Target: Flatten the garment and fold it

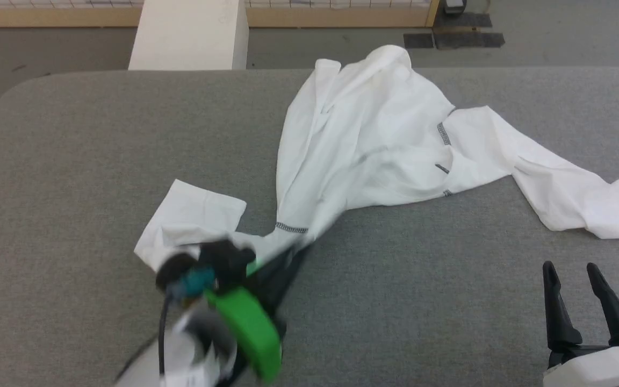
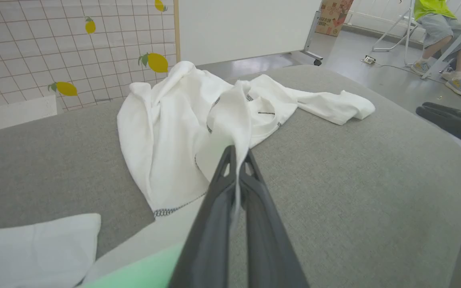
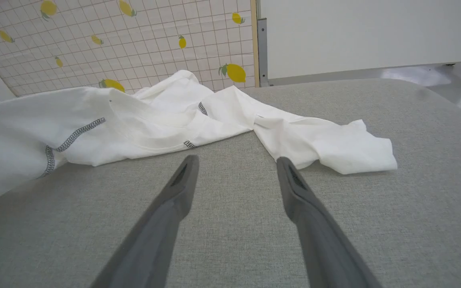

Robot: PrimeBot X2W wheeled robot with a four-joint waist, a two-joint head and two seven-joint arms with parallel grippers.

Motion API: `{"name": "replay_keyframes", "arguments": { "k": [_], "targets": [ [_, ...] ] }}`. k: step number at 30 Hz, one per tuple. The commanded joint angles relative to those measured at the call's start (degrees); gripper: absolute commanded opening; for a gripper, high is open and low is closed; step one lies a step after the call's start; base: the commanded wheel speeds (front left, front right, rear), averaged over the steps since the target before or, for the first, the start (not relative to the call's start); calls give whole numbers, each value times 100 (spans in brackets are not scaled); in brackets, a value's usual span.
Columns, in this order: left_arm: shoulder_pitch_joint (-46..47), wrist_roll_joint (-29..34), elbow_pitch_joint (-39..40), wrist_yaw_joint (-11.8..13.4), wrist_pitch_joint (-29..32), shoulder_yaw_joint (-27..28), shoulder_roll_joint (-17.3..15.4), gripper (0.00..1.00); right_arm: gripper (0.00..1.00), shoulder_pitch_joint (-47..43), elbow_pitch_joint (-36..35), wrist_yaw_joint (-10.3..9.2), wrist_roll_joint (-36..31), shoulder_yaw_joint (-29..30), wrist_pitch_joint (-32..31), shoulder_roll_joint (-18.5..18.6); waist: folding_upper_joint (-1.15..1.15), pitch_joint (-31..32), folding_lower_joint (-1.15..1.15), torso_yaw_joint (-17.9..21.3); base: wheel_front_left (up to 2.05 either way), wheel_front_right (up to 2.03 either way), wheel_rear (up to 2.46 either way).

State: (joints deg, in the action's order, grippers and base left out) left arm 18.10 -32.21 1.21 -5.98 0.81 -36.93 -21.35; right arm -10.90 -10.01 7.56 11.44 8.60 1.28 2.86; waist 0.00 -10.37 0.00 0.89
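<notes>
Garment (image 1: pixel 374 140) crumpled on grey padded table (image 1: pixel 73 161), pinched by left gripper (image 2: pixel 236 154).
The left gripper's fingers were pressed together on a fold of the white shirt beside a zigzag-stitched seam, with the fabric drawn taut toward them. One sleeve trailed toward the table's right side. The right gripper (image 1: pixel 570 271) had its fingers spread and empty, near that sleeve's cuff but apart from it.

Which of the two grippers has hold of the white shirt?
The left gripper: it is shut on a fold of the shirt. The right gripper stands open over the grey table, clear of the cloth.
</notes>
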Motion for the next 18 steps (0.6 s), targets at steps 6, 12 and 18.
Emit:
{"name": "replay_keyframes", "arguments": {
  "k": [6, 12, 18],
  "targets": [
    [-1917, -297, 967, 341, 670, -459, -852, 0, 100, -105, 162, -8, 68, -8, 95, 2, 0, 318, 0, -178, 0, 0, 0],
    [-2777, -551, 866, 603, 598, -578, -939, 0, 100, -197, 337, -8, 113, -15, 150, 2, 0, 524, 0, -285, 0, 0, 0],
    [-2726, -725, 639, 704, 202, -325, -694, 100, 100, -257, 459, -8, 120, -98, 138, 2, 0, 753, 0, -328, 0, 0, 0]
  ]
}}
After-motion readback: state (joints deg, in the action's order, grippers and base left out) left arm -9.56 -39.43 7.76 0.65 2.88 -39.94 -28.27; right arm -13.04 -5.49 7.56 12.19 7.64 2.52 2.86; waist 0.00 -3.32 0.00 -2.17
